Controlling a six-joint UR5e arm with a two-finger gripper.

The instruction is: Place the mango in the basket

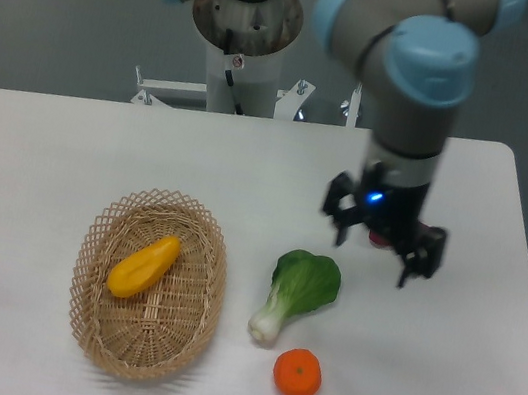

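The gripper [378, 249] is seen with its two fingers spread wide, and nothing is held between them. It hangs above the white table [49, 151], to the right of the basket [148, 285] and well apart from it. A small patch of a reddish-purple thing [376, 240] is glimpsed between the fingers, mostly hidden by the gripper; what it is cannot be told. A blue light is lit on the wrist above the fingers.

The mango [143, 266] is found lying inside the basket, tilted, with its tapered end toward the upper right, in the upper left part of the wicker bowl. Just to the right of the basket a bok choy [297, 292] is laid, its white stem toward the front. An orange [297, 374] sits near the stem, right of the basket's lower rim.

Behind the table a grey floor and the arm's metal base [244, 27] are seen.
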